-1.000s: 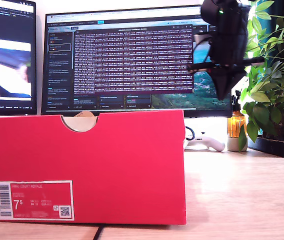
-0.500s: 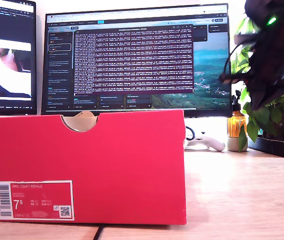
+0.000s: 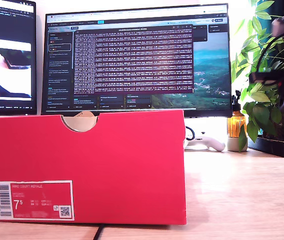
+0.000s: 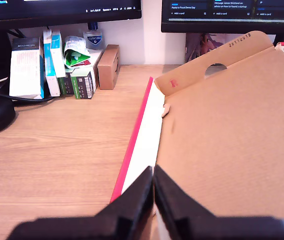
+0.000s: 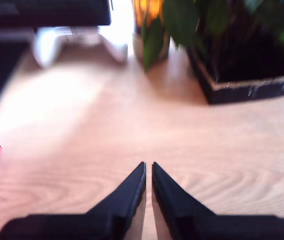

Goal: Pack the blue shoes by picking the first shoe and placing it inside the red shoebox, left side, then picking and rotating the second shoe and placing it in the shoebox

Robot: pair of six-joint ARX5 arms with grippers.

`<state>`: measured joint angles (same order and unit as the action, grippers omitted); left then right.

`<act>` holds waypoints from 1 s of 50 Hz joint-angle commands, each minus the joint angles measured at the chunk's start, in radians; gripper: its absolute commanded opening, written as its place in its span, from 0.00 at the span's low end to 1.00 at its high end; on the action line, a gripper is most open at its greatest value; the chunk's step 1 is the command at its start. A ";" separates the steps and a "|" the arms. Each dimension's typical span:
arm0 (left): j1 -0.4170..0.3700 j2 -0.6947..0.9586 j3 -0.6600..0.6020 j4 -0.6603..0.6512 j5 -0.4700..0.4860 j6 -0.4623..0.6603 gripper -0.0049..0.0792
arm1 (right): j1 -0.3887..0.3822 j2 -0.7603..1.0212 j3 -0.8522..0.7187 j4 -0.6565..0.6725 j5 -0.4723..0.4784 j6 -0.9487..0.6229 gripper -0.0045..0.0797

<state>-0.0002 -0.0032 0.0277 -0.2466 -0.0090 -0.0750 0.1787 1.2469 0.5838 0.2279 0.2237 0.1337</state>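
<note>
Both grippers were clenched on nothing: my first gripper [image 4: 153,187] hung above the open red shoebox [image 3: 87,167], my second gripper [image 5: 148,187] over bare tabletop [image 5: 132,145] near a planter [image 5: 247,80]. The shoebox stood on the tabletop at the exterior view's left, its label [image 3: 33,200] reading "NIKE COURT ROYALE" and "7.5". No blue shoes showed.

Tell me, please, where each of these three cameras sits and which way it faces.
Exterior view: low on the desk, facing the red shoebox and monitors; an arm shows blurred at its right edge.
First wrist view: on my first gripper, looking down over the shoebox's open cardboard inside; jaws together.
Second wrist view: on my second gripper, looking over bare desk toward the plant tray; jaws together.
Shared: the shoebox shows in all three; the plant in the exterior and second wrist views.
</note>
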 commanded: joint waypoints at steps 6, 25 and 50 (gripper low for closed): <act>-0.002 -0.009 -0.036 0.006 0.001 -0.004 0.05 | 0.010 -0.085 -0.122 0.087 0.004 0.014 0.04; -0.002 -0.009 -0.036 0.006 0.001 -0.004 0.05 | -0.047 -0.338 -0.336 0.242 0.023 0.024 0.04; -0.002 -0.009 -0.036 0.006 0.001 -0.004 0.05 | -0.124 -0.606 -0.520 0.285 -0.059 -0.005 0.04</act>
<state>-0.0002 -0.0032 0.0277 -0.2466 -0.0090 -0.0750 0.0681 0.6605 0.0891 0.5007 0.1722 0.1303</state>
